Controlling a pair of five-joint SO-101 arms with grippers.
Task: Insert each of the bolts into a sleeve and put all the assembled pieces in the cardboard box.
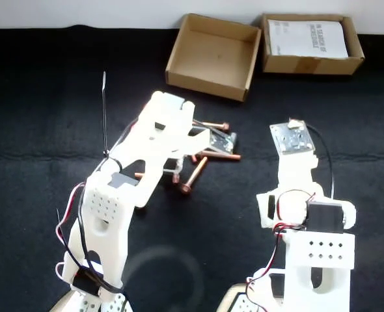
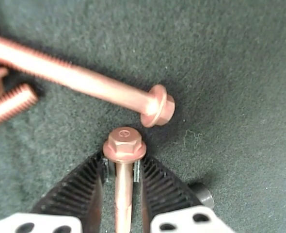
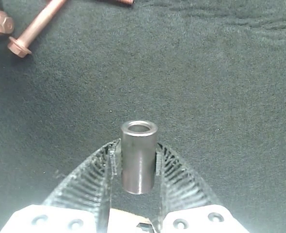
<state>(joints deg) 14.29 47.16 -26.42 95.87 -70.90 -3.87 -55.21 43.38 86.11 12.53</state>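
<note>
My left gripper (image 2: 124, 160) is shut on the shank of a copper bolt (image 2: 125, 144), whose hex head points away from the wrist, just above the dark mat. Another bolt (image 2: 85, 80) lies flat just beyond that head, and two more bolt ends (image 2: 9, 104) show at the edge. My right gripper (image 3: 139, 148) is shut on a dark steel sleeve (image 3: 139, 160) held upright with its bore open. In the high view the left gripper (image 1: 176, 170) hangs over the loose bolts (image 1: 195, 174), and the right gripper (image 1: 293, 125) is off to their right. The open cardboard box (image 1: 179, 55) stands at the back.
A second box (image 1: 309, 65) with a printed sheet in it stands right of the cardboard box. Two loose bolts (image 3: 34, 26) lie far from the sleeve in the right wrist view. A small dark round piece (image 2: 201, 194) sits beside the left fingers. Black mat stretches between the arms.
</note>
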